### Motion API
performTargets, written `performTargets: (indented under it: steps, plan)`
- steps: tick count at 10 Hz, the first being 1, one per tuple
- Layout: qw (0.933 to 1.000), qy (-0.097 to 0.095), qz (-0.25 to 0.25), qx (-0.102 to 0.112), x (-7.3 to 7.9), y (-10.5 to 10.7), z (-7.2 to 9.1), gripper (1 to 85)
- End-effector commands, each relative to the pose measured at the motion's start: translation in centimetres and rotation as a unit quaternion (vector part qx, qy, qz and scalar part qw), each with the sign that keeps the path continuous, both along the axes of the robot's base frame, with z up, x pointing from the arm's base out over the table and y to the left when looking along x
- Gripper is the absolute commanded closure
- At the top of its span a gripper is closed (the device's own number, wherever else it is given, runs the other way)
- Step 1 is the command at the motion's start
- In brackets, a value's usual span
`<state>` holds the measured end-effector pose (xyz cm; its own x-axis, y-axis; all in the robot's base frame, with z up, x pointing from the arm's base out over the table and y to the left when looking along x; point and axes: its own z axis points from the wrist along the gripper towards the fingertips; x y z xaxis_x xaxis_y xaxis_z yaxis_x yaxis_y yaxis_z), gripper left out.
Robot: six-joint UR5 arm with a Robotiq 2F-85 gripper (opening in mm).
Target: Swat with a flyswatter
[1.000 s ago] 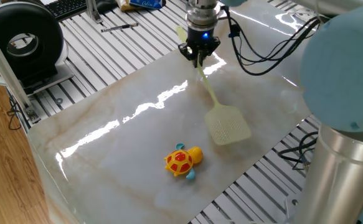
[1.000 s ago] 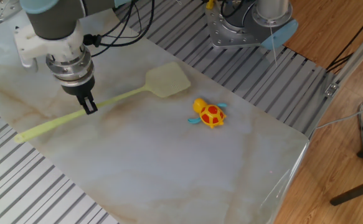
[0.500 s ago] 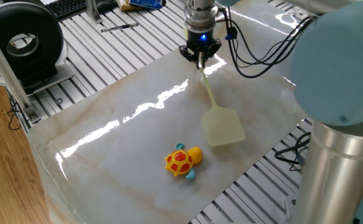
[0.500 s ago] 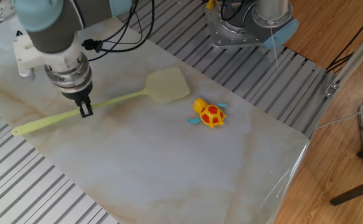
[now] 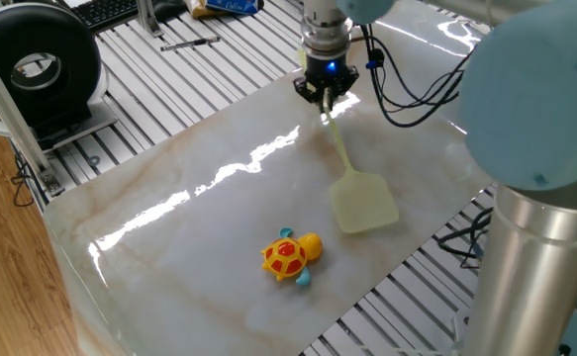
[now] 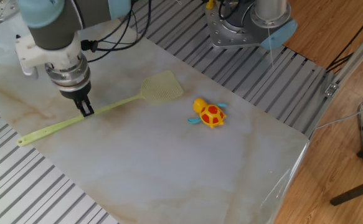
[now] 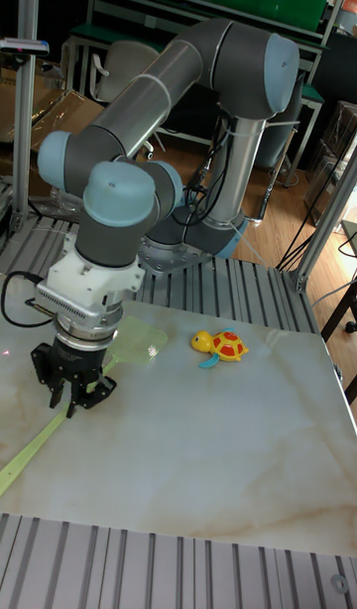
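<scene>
The pale yellow-green flyswatter (image 5: 361, 205) lies across the marble slab with its mesh head (image 6: 161, 89) pointing toward the toy turtle. My gripper (image 5: 325, 99) is shut on the thin handle partway along it. The same gripper (image 6: 85, 111) leaves the long handle tail (image 6: 44, 130) sticking out behind toward the slab's edge. From the tall fixed view the gripper (image 7: 74, 399) hangs low over the slab, with the flyswatter head (image 7: 139, 338) just beyond it. The orange and yellow turtle (image 5: 290, 257) (image 6: 209, 114) (image 7: 223, 347) sits a short way from the head, untouched.
The marble slab (image 5: 189, 227) rests on a slotted aluminium table (image 6: 69, 186). A black round device (image 5: 36, 64) and a keyboard (image 5: 105, 10) lie off the slab's far side. The arm's base (image 6: 243, 25) and cables (image 5: 417, 79) stand beside the slab.
My gripper has shifted slightly while keeping hold of the handle. The flyswatter head has swung a little and tilted, so its mesh now shows. The turtle has not moved.
</scene>
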<state>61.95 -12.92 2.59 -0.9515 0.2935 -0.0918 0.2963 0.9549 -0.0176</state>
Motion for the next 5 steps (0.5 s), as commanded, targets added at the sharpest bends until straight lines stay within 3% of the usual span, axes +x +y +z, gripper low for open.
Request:
performTargets:
  steps: [1,2,3,4,5]
  plan:
    - [0.9939,-0.046,0.098,0.019,1.9,0.8,1.4,15.0]
    - [0.9939,-0.039,0.101,0.019,1.3,1.4,2.6,16.0]
    - [0.9961,-0.025,0.081,0.023,0.7,2.9,4.3,40.0]
    - [0.9971,-0.016,0.067,0.032,0.7,4.6,5.2,54.0]
    - [0.997,-0.016,0.055,0.053,1.3,7.6,5.5,82.7]
